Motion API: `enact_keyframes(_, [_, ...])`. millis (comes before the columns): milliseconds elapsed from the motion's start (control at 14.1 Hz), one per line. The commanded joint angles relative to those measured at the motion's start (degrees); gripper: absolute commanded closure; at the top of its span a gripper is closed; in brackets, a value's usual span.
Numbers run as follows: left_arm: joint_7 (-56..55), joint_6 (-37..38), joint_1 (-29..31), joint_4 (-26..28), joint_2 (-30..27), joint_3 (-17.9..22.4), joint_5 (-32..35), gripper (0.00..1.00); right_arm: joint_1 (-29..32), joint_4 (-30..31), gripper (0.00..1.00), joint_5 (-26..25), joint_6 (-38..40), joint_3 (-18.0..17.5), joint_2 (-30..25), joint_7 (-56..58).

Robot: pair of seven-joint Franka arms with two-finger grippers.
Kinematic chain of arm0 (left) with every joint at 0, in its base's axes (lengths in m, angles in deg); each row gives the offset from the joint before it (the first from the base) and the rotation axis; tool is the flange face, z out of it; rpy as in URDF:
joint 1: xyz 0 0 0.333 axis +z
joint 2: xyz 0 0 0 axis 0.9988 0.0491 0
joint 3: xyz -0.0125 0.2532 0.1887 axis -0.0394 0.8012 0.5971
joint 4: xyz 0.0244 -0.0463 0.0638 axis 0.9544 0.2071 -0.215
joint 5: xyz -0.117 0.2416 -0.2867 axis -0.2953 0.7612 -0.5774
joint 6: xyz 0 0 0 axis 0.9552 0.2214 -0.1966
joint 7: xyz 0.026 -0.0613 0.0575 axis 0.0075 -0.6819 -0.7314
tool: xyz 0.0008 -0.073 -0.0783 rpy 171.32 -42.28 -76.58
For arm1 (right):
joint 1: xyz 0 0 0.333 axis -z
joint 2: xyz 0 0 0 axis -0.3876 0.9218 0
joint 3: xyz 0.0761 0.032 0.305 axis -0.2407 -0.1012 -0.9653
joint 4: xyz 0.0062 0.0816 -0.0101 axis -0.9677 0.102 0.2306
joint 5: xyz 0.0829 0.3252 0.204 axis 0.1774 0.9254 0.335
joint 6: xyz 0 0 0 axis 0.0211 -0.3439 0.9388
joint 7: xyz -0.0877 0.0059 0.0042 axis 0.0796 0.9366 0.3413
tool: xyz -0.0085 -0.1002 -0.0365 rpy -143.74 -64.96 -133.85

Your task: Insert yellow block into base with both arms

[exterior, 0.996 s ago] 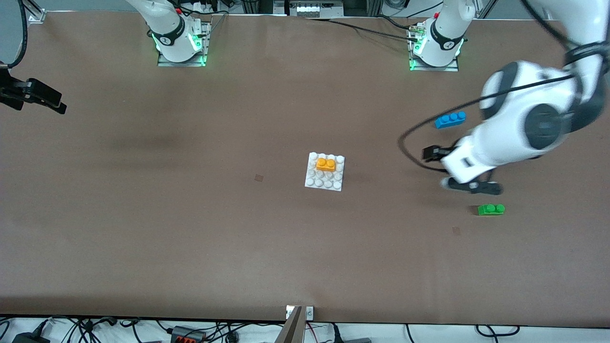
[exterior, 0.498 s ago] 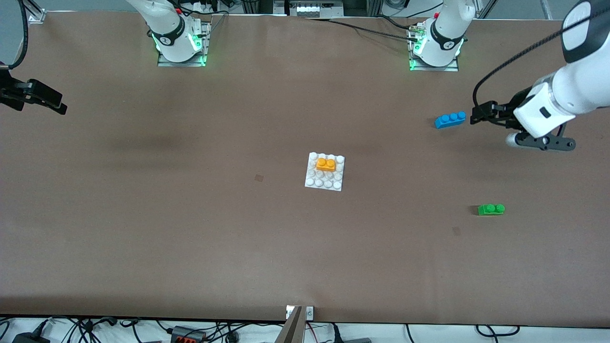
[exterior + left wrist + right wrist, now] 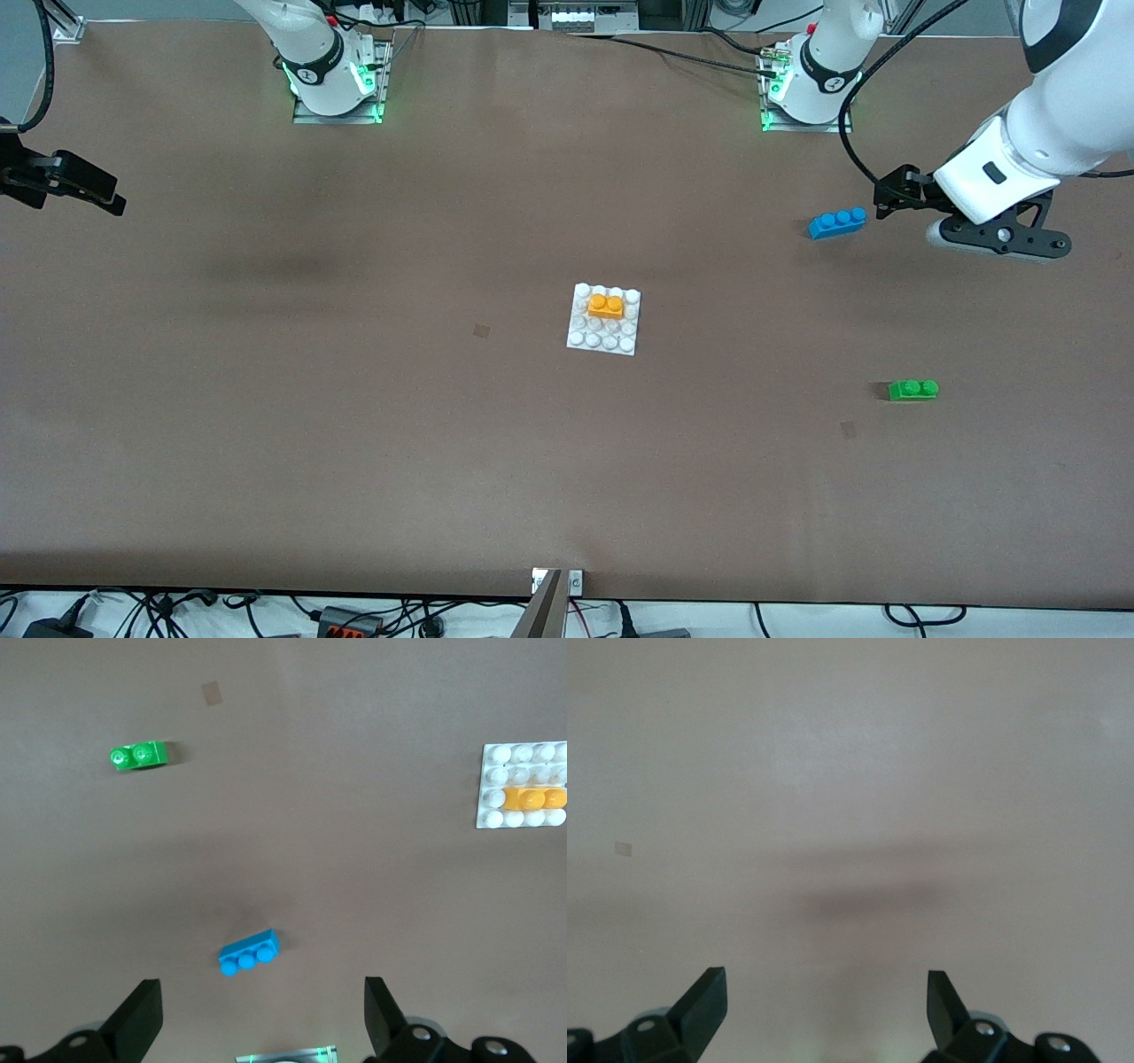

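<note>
Yellow block (image 3: 606, 307) seated near base (image 3: 578, 339) edge.

Both arms were glossy white with black joint bands. Each base (image 3: 808, 84) sat on a metal plate lit by green lamps, a black ring carrying a small white mark around its lower column. A black cable looped from the left arm's base toward its wrist. The left claw (image 3: 262, 1028) was matte black, with wedge-shaped fingers (image 3: 140, 1014) and silver screws in its body. The right claw (image 3: 824, 1014) looked the same: black, angular, screw heads showing.
</note>
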Motion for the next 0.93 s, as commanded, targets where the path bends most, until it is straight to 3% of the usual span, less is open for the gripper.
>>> enact_keyframes(0, [-4.0, 2.7, -0.7, -5.0, 2.6, 0.1, 0.5, 0.0, 0.1, -0.9, 0.0, 0.4, 0.3, 0.1, 0.7, 0.0])
enact_keyframes(142, [-3.7, 3.8, -0.9, -7.6, 4.1, 0.1, -0.1, 0.0, 0.1, -0.9, 0.0, 0.4, 0.2, 0.1, 1.4, 0.0])
enact_keyframes(854, [-3.5, 4.2, -1.2, -7.6, 4.6, 0.2, -0.3, 0.0, -0.1, -0.9, 0.0, 0.4, 0.3, 0.1, 1.3, 0.2])
